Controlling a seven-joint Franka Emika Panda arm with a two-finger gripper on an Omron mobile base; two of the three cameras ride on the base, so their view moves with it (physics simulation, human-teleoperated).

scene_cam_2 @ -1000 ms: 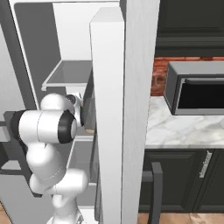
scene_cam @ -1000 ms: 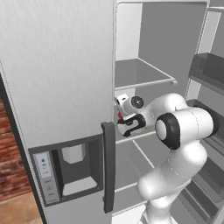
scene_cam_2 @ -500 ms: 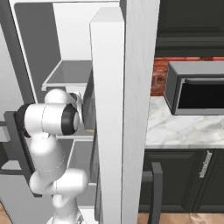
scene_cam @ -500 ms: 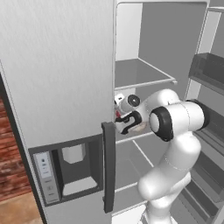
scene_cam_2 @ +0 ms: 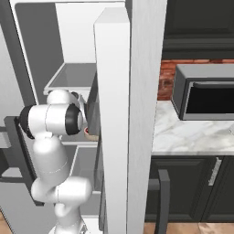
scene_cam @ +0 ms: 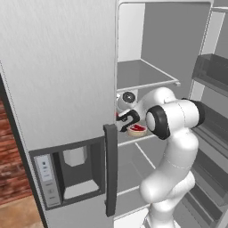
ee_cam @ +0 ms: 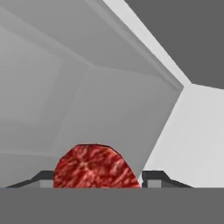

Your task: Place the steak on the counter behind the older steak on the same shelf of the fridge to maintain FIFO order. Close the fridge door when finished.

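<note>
1. Evenly and flatly lit, no visible lamp or single source.
2. Soft, faint shading inside the fridge (scene_cam: 178, 53); no hard cast shadows.
3. Mild sheen on the steak (ee_cam: 96, 168); no glare elsewhere.
4. Coarse, slightly blurred rendering; jagged edges, no edge distortion.

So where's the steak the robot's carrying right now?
The steak sits between the gripper fingertips in the hand view, inside the fridge, above a grey shelf.

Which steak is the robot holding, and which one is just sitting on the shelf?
The steak between the gripper tips is held. The other steak rests on the shelf.
</note>
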